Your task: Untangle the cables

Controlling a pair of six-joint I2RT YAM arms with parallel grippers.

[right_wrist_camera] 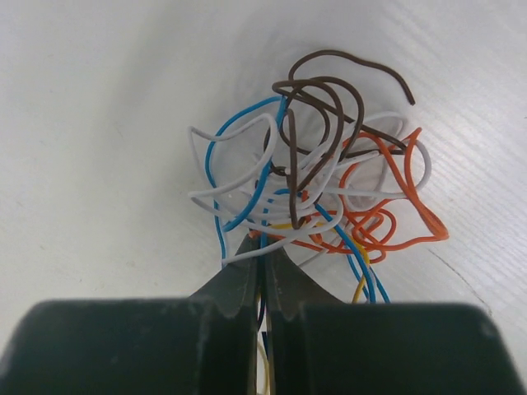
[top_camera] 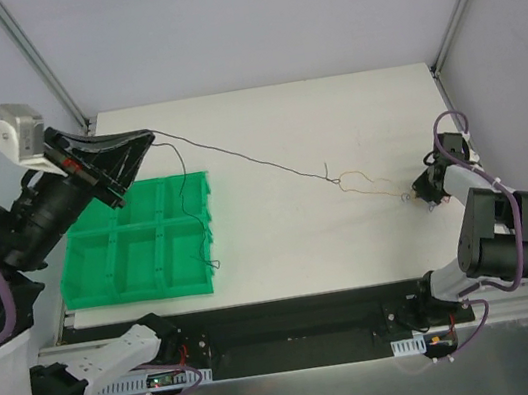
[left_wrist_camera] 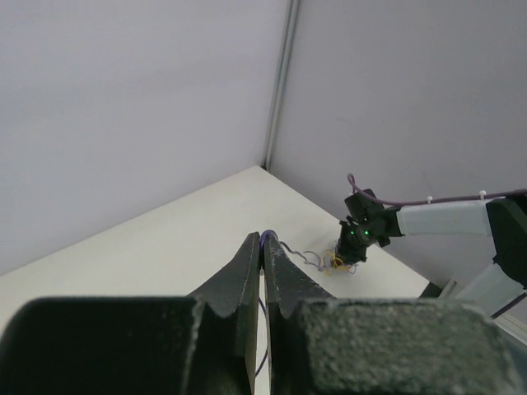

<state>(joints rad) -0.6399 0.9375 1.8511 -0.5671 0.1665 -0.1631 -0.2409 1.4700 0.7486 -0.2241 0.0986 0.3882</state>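
The white surface (top_camera: pixel 284 133) fills the middle of the overhead view, with a green tray (top_camera: pixel 138 290) of open compartments at its left edge.

The left end effector (top_camera: pixel 146 137) is lifted high in the upper left of the frame, its jaws pinched flat together on one dark strand (top_camera: pixel 237 156). That strand runs in a long, nearly straight line down towards the right of the frame. There the right end effector (right_wrist_camera: pixel 262 262) sits low on the surface, its jaws closed on the near edge of the cables (right_wrist_camera: pixel 321 189). They are a loose wad of brown, white, blue, orange and yellow loops lying on the surface just in front of its fingertips.

The biggest worry, to my eye, is that line. It looks close to taut, so more pull from the upper left could cinch the loops in the wad into a knot instead of drawing the strand free.

The right grip holds only a few wires at the edge of the wad. If it gives, the whole bundle would likely skate across the surface towards the tray.

Wire this fine could also slide out of the left pinch, or kink where it is bent.

A loose tail (top_camera: pixel 202 218) hangs from the raised end over the tray, and I could see it catching on a divider.
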